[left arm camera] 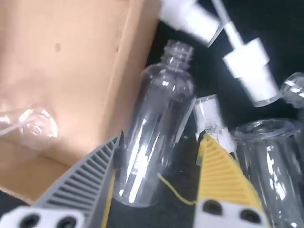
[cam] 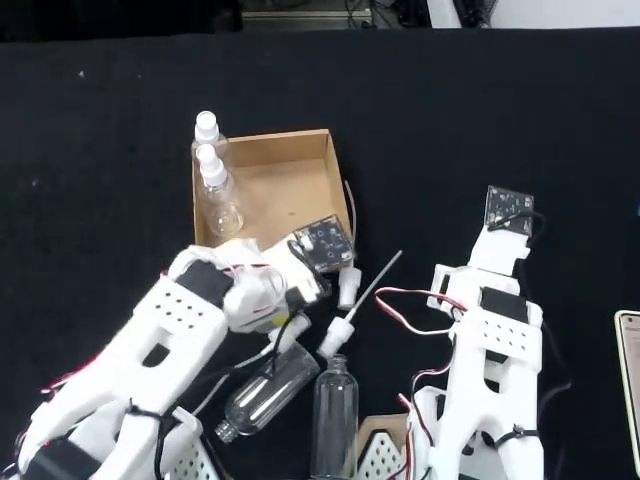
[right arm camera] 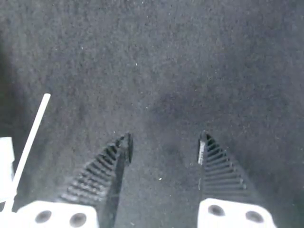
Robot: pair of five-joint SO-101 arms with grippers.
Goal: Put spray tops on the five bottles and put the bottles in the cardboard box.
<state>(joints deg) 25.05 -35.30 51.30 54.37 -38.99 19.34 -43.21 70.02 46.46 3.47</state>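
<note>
My left gripper is part open over a clear, capless bottle, its neck pointing away, beside the wall of the cardboard box. In the high view the left arm lies just in front of the box. Two bottles with spray tops stand at the box's left side. Two loose spray tops lie right of the left gripper. One capless bottle lies on its side, and another lies beside it. My right gripper hangs open over bare black cloth.
The right arm stands at the right, away from the bottles. A thin white dip tube lies at the edge of the right wrist view. A flat pale object sits at the table's far right edge. Black cloth covers the table.
</note>
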